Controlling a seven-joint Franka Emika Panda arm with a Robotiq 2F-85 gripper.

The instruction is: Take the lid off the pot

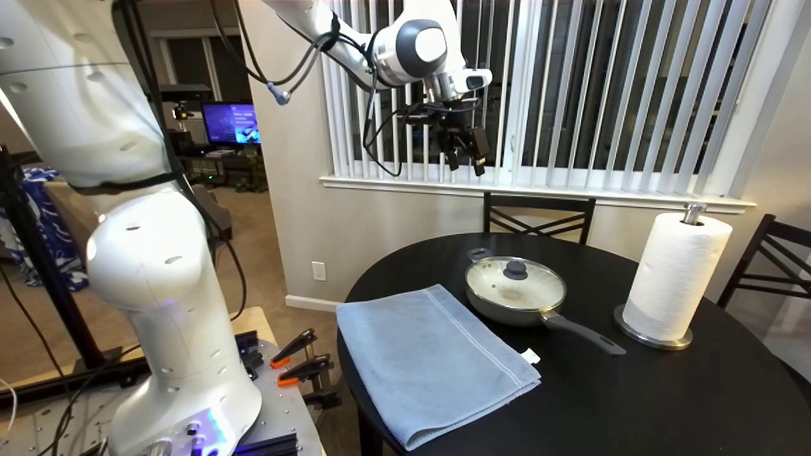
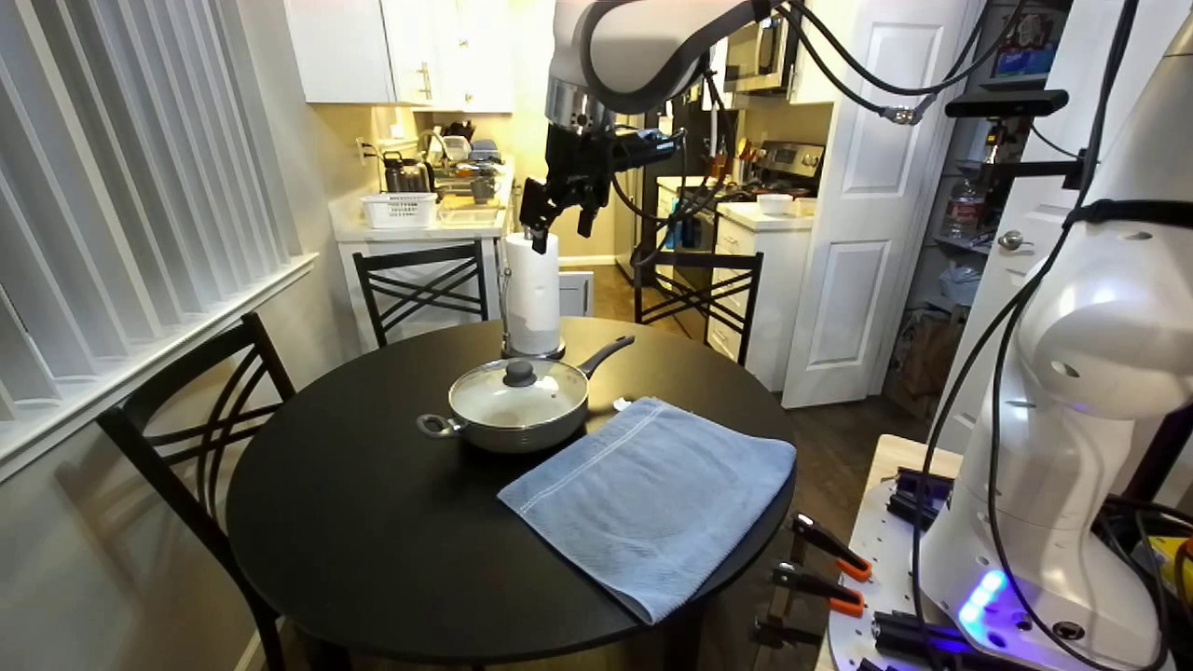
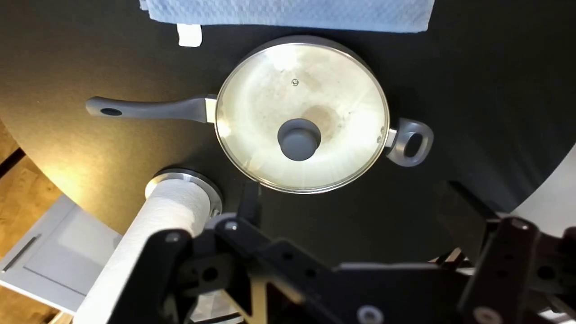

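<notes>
The clear glass lid (image 1: 491, 288) with its dark centre knob lies flat on the pot (image 1: 497, 311). Both also show in an exterior view, the lid (image 2: 485, 401) over the pot's grey side (image 2: 527, 438). In the wrist view, the lid (image 3: 265, 94) covers the pale inside, and the pot's long handle (image 3: 153, 109) points left, with a short loop handle at right. My gripper (image 1: 467, 167) hangs well above the table, apart from the lid, also seen in an exterior view (image 2: 563, 235). Its fingers (image 3: 353, 191) are wide apart in the wrist view, with nothing between them.
A folded blue cloth (image 1: 437, 361) lies on the round black table (image 1: 633, 411) beside the pot. A paper towel roll (image 1: 678, 278) stands upright near the long handle. Chairs (image 2: 214, 438) surround the table. Window blinds (image 1: 570, 88) are behind the arm.
</notes>
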